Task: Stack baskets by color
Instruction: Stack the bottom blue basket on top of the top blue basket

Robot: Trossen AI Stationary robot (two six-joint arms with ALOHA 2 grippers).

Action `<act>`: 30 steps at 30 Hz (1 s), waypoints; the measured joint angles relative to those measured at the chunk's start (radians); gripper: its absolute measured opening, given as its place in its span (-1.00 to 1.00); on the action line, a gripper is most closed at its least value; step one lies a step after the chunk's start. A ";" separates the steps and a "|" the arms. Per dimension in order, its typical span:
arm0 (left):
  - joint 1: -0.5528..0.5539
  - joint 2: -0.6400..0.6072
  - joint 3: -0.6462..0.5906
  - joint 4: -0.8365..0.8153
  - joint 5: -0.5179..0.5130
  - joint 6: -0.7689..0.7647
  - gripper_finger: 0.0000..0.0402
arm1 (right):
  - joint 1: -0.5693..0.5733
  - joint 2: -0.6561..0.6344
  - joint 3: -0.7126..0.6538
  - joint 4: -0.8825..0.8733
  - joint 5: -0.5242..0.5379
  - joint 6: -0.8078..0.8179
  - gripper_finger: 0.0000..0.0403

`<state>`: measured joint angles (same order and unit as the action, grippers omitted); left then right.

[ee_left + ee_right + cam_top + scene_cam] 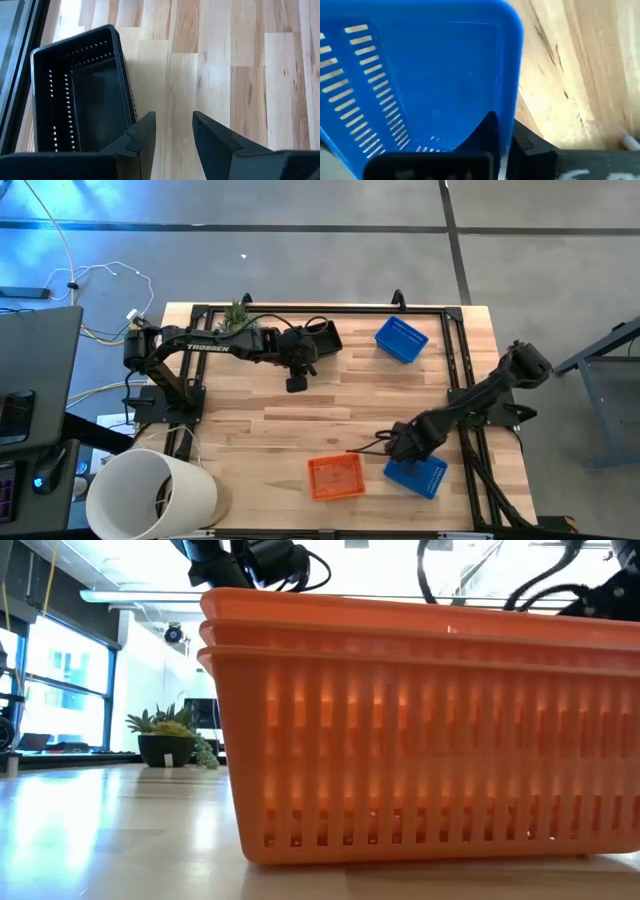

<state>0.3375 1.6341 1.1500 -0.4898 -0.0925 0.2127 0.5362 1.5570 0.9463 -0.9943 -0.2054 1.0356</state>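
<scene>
Pinching the wall of my near blue basket (420, 75) with the right gripper (502, 145), just right of the orange baskets (335, 477), second blue basket (401, 339) far right, left gripper (172, 132) spread beside the black baskets (80, 90), far left.

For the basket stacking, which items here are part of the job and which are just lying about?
Part of the job:
orange baskets
blue basket, wall clamped in the right gripper
second blue basket
black baskets, beside the open left gripper

Lying about:
white bucket
potted plant
</scene>
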 joint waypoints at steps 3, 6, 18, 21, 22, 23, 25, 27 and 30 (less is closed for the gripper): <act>-0.003 0.000 0.000 -0.020 0.000 0.000 -0.43 | -0.014 -0.040 0.000 0.001 0.041 0.004 -1.00; -0.014 0.000 0.000 -0.033 0.000 0.000 -0.43 | -0.040 -0.081 0.000 -0.003 0.090 0.003 -1.00; -0.097 0.000 -0.001 -0.034 0.002 0.025 -0.43 | -0.306 -0.240 0.000 -0.098 0.266 -0.218 -1.00; -0.116 0.000 -0.001 -0.034 0.002 0.024 -0.43 | -0.395 -0.272 0.000 -0.097 0.288 -0.307 -1.00; -0.122 0.000 -0.001 -0.035 0.002 0.023 -0.43 | -0.425 -0.279 0.000 -0.097 0.299 -0.337 -1.00; -0.128 0.000 -0.001 -0.035 0.002 0.023 -0.43 | -0.457 -0.287 0.000 -0.096 0.310 -0.368 -1.00; -0.140 0.000 -0.001 -0.036 0.001 0.023 -0.43 | -0.519 -0.293 0.010 -0.101 0.336 -0.423 -1.00; -0.151 0.000 -0.001 -0.036 0.001 0.015 -0.43 | -0.577 -0.293 0.040 -0.101 0.372 -0.473 -1.00; -0.160 0.000 -0.001 -0.036 0.001 0.003 -0.43 | -0.654 -0.294 0.105 -0.100 0.422 -0.557 -1.00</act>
<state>0.1779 1.6341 1.1492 -0.5259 -0.0910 0.2152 -0.1177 1.2633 1.0516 -1.0943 0.2164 0.4782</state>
